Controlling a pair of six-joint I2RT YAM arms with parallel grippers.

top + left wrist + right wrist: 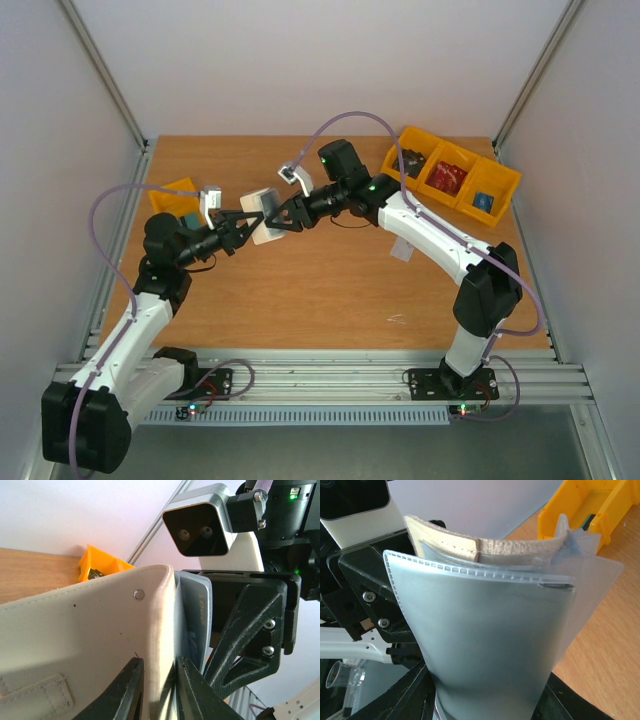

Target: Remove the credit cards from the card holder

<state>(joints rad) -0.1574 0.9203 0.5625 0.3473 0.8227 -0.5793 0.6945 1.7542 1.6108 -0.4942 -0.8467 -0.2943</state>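
The card holder (263, 212) is held in the air between both grippers above the table's back middle. My left gripper (243, 222) is slightly open at its grey-beige outer flap (90, 640), with the jaws around the flap's edge (159, 680). My right gripper (283, 214) grips the pale blue-grey inner sleeve (490, 630), which bows between its two fingers (495, 702). The beige cover edge (520, 545) shows behind the sleeve. A blue-grey card face with lettering (197, 615) sits beside the flap. The red card is not clearly visible.
A row of yellow bins (455, 180) with red and blue items stands at the back right. A single yellow bin (180, 190) sits at the back left. A small white piece (402, 250) lies under the right arm.
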